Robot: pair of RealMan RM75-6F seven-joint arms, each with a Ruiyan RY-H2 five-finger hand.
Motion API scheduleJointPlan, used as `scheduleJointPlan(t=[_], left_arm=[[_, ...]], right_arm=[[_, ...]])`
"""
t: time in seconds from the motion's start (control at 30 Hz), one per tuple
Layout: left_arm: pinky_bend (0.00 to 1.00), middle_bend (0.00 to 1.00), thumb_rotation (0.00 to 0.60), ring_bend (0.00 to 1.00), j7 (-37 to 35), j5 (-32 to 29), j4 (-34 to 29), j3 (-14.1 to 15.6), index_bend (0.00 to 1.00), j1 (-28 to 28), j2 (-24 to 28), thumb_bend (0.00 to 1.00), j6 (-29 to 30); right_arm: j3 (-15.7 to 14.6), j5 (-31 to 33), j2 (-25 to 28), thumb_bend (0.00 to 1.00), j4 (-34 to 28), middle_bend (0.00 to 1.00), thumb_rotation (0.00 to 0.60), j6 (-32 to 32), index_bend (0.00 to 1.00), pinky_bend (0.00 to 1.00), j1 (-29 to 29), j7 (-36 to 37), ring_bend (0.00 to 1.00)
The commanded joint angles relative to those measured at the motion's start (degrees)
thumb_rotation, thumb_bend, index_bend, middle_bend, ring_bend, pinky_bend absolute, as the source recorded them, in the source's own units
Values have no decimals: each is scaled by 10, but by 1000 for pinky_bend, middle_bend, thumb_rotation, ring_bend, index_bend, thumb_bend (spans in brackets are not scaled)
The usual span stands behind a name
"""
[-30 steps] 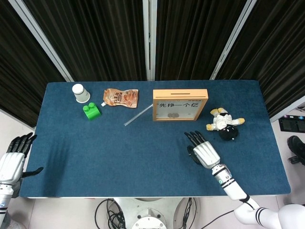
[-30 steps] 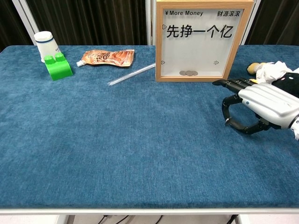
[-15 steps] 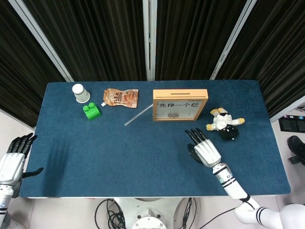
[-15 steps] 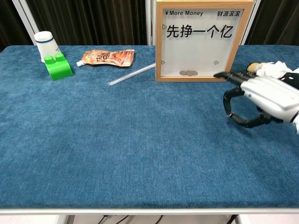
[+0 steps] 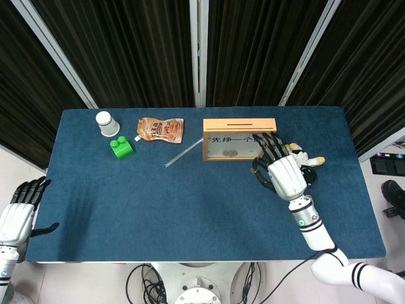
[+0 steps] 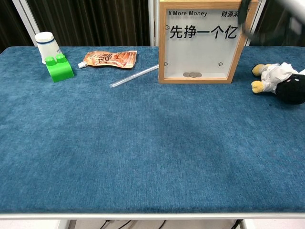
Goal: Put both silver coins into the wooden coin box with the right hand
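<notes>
The wooden coin box stands upright at the table's back middle, with its slot on top. Through its clear front I see three silver coins lying side by side at the bottom. My right hand hangs raised above the table just right of the box, its fingers spread and reaching over the box's right end. Nothing shows in it. In the chest view only a dark blur of that right hand shows by the box's upper right corner. My left hand hangs off the table's near-left corner, fingers apart and empty.
A plush toy lies right of the box, partly under my right hand in the head view. At the back left are a white paper cup, a green brick, a snack pouch and a clear straw.
My right hand has lifted off the table and moved forward to the box's right end, leaving most of the chest view. The left hand has hardly moved.
</notes>
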Motion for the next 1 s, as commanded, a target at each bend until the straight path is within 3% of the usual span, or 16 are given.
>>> scheduleJointPlan(t=[0.03,0.17,0.37,0.67,1.0], left_arm=[[0,0,600,0,2,1,-4,1,44,0,3,37,0],[0,0,600,0,6,4,-11,2,43,-1,6,37,0],[0,0,600,0,5,5,-16,2,43,-1,8,37,1],[0,0,600,0,3,2,-17,1,44,-3,10,35,-2],[0,0,600,0,-10,3,-4,1,44,-2,5,35,0]], right_arm=[[66,70,39,367,-55,80,600,-50,683,0,43,-54,0],[117,151,43,366,-54,88,600,-104,698,0,86,-101,0],[153,289,38,367,-37,91,600,-191,708,0,142,-164,0],[171,488,30,372,-29,91,600,-241,734,0,212,-250,0],[159,591,44,376,-36,91,600,-243,740,0,248,-279,0]])
